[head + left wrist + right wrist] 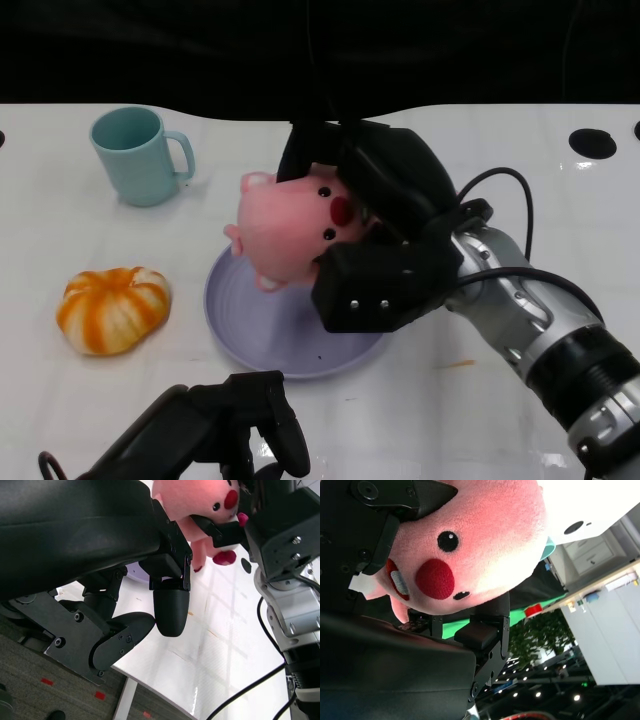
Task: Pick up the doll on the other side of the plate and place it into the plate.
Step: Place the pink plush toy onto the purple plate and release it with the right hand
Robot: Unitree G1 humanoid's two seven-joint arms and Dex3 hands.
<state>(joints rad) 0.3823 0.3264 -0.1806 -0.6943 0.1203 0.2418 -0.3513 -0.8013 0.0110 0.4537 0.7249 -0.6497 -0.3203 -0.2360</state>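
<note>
Doll (288,232) gripped by right hand (375,235), fingers clamped around it, held just above plate (262,338), left hand (225,432) near plate's front rim, fingers curled on nothing, mug (137,155) beyond plate.

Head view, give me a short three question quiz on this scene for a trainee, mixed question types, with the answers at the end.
1. True or false: the pink doll lies flat in the plate.
2. Which hand grips the doll? A) left hand B) right hand
3. Fill in: the handle of the teal mug points toward the ____.

Key:
1. False; it is held above the plate's far part.
2. B; the left hand holds nothing, fingers curled, near the table's front edge.
3. Doll; the striped orange pumpkin sits nearer, left of the plate.
</note>
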